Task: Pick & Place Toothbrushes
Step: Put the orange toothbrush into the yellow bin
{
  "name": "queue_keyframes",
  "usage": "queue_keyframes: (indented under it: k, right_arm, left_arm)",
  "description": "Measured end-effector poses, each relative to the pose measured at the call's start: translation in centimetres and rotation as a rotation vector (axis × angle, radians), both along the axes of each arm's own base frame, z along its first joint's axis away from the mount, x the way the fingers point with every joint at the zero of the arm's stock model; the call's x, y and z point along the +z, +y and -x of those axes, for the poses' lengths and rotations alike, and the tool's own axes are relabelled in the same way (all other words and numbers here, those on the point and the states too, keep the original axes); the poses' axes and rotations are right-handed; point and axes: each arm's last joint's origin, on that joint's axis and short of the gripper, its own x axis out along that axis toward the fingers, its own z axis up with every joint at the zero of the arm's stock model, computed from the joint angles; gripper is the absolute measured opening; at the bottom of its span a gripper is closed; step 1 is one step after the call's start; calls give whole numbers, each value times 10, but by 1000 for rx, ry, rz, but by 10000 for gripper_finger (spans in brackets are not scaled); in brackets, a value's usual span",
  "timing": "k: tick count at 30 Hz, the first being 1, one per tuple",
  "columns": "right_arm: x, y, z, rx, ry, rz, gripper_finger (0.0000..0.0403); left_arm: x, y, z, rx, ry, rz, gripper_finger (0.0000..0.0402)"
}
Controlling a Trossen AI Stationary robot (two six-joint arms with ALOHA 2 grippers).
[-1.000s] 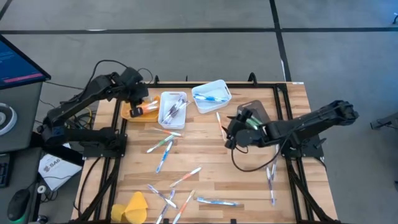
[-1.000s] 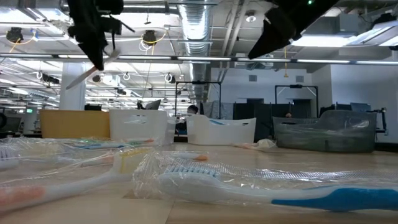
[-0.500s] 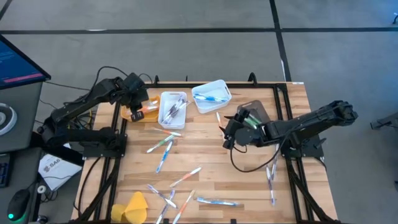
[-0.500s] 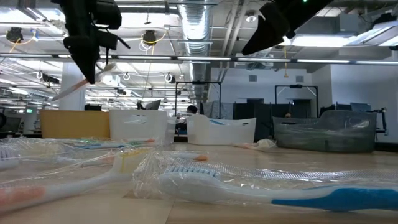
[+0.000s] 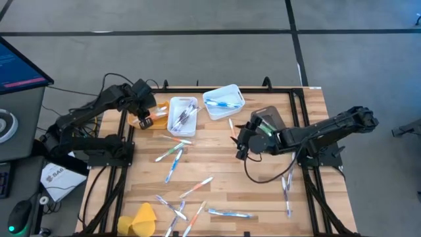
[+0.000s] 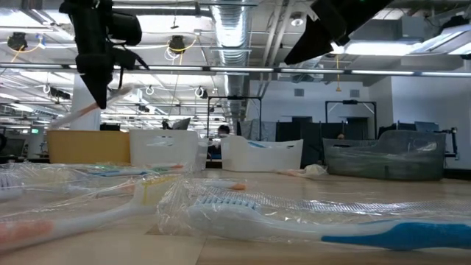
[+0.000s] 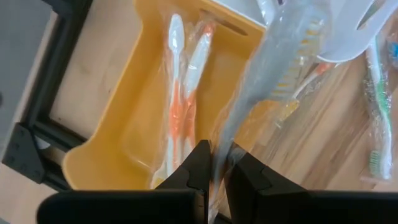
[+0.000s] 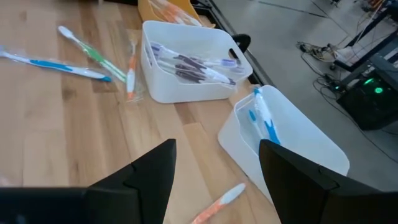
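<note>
1. The left pincer [image 7: 214,163] hangs above the orange bin [image 7: 130,124] at the worktop's far left corner, clamped on a plastic-wrapped toothbrush [image 7: 264,81] that slants out from between its fingers.
2. Two orange-handled toothbrushes [image 7: 180,102] already lie in that orange bin.
3. The right pincer [image 5: 241,139] hovers over the wooden worktop [image 5: 217,158] near its middle, fingers spread wide and holding nothing.
4. Beside the orange bin stands a white bin [image 5: 182,116] with dark-handled brushes, then a second white bin [image 5: 223,101] with blue ones.
5. More toothbrushes [image 5: 172,158] lie scattered loose across the worktop, several near its front edge.
6. A yellow lump [image 5: 139,219] sits at the front left.
</note>
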Motion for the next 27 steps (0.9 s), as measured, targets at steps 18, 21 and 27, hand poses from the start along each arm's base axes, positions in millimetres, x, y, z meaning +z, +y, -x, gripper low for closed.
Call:
queue_keyframes:
  k: [18, 21, 27]
  right_arm:
    - [0, -1, 0, -3, -5, -1, 225]
    - [0, -1, 0, -3, -4, -1, 225]
    - [0, -1, 0, -2, -3, -1, 225]
  left_arm:
    - [-19, 4, -2, 80, 26, -17, 45]
    - [-21, 8, -6, 77, 20, -24, 43]
    - [-23, 10, -12, 55, 10, -37, 38]
